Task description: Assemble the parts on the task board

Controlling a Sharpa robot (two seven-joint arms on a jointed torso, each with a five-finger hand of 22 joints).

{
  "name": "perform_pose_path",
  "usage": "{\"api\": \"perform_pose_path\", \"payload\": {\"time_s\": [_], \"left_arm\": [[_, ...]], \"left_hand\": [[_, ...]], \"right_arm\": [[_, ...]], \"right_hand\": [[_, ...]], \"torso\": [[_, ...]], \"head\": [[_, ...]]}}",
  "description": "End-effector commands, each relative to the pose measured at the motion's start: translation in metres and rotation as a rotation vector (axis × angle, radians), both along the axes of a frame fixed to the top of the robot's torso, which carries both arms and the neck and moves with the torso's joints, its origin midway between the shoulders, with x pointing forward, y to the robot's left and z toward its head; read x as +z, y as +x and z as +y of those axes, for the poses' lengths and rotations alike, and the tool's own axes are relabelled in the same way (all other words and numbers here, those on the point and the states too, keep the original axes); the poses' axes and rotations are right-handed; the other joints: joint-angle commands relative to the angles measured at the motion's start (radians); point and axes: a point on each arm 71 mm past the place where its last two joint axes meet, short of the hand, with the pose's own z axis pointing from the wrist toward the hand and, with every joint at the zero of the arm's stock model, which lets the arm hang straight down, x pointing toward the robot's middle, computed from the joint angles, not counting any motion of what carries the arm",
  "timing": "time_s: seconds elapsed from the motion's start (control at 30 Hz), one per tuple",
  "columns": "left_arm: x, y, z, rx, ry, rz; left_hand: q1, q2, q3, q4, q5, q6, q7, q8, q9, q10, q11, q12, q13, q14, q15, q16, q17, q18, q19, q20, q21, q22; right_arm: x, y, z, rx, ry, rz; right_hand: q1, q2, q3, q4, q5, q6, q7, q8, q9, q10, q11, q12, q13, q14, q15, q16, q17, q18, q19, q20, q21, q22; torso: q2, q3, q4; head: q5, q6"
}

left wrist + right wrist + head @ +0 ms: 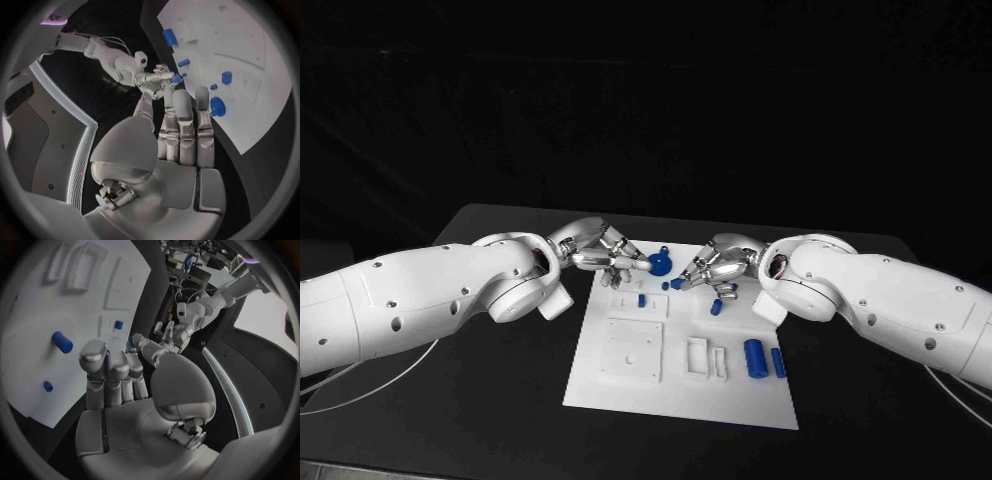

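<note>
Board: white task board (pixel 678 395) lies flat in the middle of the black table (pixel 877 420), with raised white frames and slots on its near half.
Left robot hand: left robot hand (pixel 600 250) is over the board's far left corner, fingers stretched forward side by side in the left wrist view (pixel 184 125); a round blue knob (pixel 658 263) sits right at the fingertips, and I cannot tell whether the hand grips it or only touches it.
Right robot hand: right robot hand (pixel 714 266) is over the board's far edge, close to the left one, fingers curled; small blue bits show at its fingertips in the head view, but whether it holds any of them cannot be told.
Parts on board: two blue cylinders (pixel 754 357) lie side by side near the board's right edge; a small blue peg (pixel 717 307) and another (pixel 642 299) are on the far half, between and below the two hands.
Right wrist view: a blue cylinder (pixel 62 342) lies on the board beside the fingers (pixel 94 357).
</note>
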Motion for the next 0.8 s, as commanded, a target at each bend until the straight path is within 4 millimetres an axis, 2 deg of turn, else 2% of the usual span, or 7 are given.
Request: {"api": "perform_pose_path", "payload": {"time_s": [0.03, 0.2, 0.27, 0.37, 0.43, 0.73, 0.8], "left_arm": [[-0.003, -0.007, -0.011, -0.108, 0.079, -0.001], [-0.005, -0.01, -0.019, -0.135, 0.117, -0.017], [-0.005, -0.011, -0.021, -0.144, 0.133, -0.024], [-0.006, -0.012, -0.025, -0.154, 0.158, -0.037], [-0.007, -0.013, -0.027, -0.159, 0.174, -0.046], [-0.01, -0.016, -0.034, -0.179, 0.213, -0.052], [-0.011, -0.016, -0.036, -0.191, 0.226, -0.048]], "left_hand": [[-0.006, -0.014, 0.001, 0.004, -0.006, -0.012, 0.001, -0.002, 0.0, 0.042, 0.005, 0.001, 0.0, 0.0, 0.008, 0.005, 0.0, -0.007, -0.001, -0.001, 0.001, 0.006], [-0.009, -0.016, 0.007, 0.01, -0.006, -0.03, 0.005, -0.002, -0.001, 0.042, 0.007, -0.001, 0.0, 0.001, 0.009, 0.006, -0.001, -0.007, 0.001, -0.001, -0.002, 0.011], [-0.01, -0.013, 0.009, 0.014, -0.004, -0.028, 0.005, -0.002, -0.001, 0.042, 0.006, 0.0, 0.001, 0.002, 0.009, 0.008, -0.001, -0.007, 0.002, -0.001, -0.002, 0.012], [-0.009, -0.01, 0.012, 0.017, -0.003, -0.029, 0.005, -0.002, -0.001, 0.041, 0.007, 0.0, 0.001, 0.001, 0.009, 0.008, -0.001, -0.007, 0.003, -0.001, -0.003, 0.014], [-0.003, -0.004, 0.016, 0.017, 0.004, -0.032, 0.006, -0.002, -0.001, 0.041, 0.007, -0.002, 0.001, 0.001, 0.009, 0.008, -0.002, -0.007, 0.004, -0.001, -0.004, 0.015], [0.008, 0.007, 0.019, 0.019, 0.016, -0.042, 0.009, -0.002, -0.001, 0.041, 0.008, -0.007, 0.0, 0.001, 0.009, 0.01, -0.002, -0.007, 0.005, -0.001, -0.006, 0.019], [0.004, 0.013, 0.017, 0.026, 0.019, -0.039, 0.008, -0.001, -0.001, 0.04, 0.008, -0.009, -0.001, 0.0, 0.01, 0.011, -0.002, -0.007, 0.005, 0.0, -0.008, 0.021]], "right_arm": [[-0.003, -0.008, 0.002, 0.053, 0.046, 0.132], [-0.002, -0.014, 0.0, 0.071, 0.058, 0.163], [-0.002, -0.016, 0.0, 0.078, 0.06, 0.17], [-0.001, -0.018, 0.001, 0.086, 0.061, 0.178], [-0.001, -0.019, 0.001, 0.09, 0.061, 0.183], [0.0, -0.024, 0.004, 0.109, 0.064, 0.192], [0.0, -0.024, 0.005, 0.111, 0.065, 0.193]], "right_hand": [[-0.007, 0.004, -0.006, -0.002, 0.006, 0.005, -0.001, 0.006, 0.001, -0.002, -0.005, -0.004, 0.0, -0.006, -0.004, -0.005, 0.001, -0.009, 0.022, -0.008, -0.006, 0.097], [-0.007, 0.005, -0.007, -0.003, 0.005, 0.006, -0.001, 0.006, 0.002, -0.002, -0.005, -0.004, 0.0, -0.006, -0.004, -0.004, 0.002, -0.009, 0.022, -0.007, -0.006, 0.097], [-0.007, 0.005, -0.007, -0.003, 0.005, 0.006, -0.001, 0.006, 0.002, -0.002, -0.005, -0.004, 0.0, -0.006, -0.004, -0.004, 0.002, -0.009, 0.022, -0.007, -0.006, 0.097], [-0.007, 0.005, -0.007, -0.003, 0.005, 0.006, -0.001, 0.006, 0.002, -0.002, -0.005, -0.004, 0.0, -0.006, -0.004, -0.004, 0.002, -0.009, 0.022, -0.007, -0.006, 0.097], [-0.007, 0.005, -0.007, -0.003, 0.005, 0.006, -0.001, 0.006, 0.002, -0.002, -0.005, -0.004, 0.0, -0.006, -0.004, -0.004, 0.002, -0.009, 0.022, -0.007, -0.006, 0.097], [-0.007, 0.007, -0.011, -0.005, 0.008, 0.006, -0.001, 0.006, 0.002, -0.003, -0.005, -0.004, 0.001, -0.006, -0.004, -0.004, 0.003, -0.009, 0.021, -0.007, -0.007, 0.096], [-0.007, 0.007, -0.011, -0.005, 0.008, 0.006, -0.001, 0.006, 0.002, -0.003, -0.005, -0.004, 0.001, -0.006, -0.004, -0.004, 0.003, -0.009, 0.021, -0.007, -0.007, 0.096]], "torso": [[-0.002, 0.0045, -0.0053], [-0.002, 0.01, -0.0075], [-0.002, 0.0108, -0.0075], [-0.003, 0.0096, -0.0083], [-0.003, 0.0072, -0.0076], [-0.002, 0.0064, -0.0062], [-0.003, 0.005, -0.0057]], "head": [[-0.007, -0.006], [-0.012, -0.011], [-0.015, -0.013], [-0.021, -0.015], [-0.023, -0.016], [-0.029, -0.018], [-0.032, -0.019]]}}
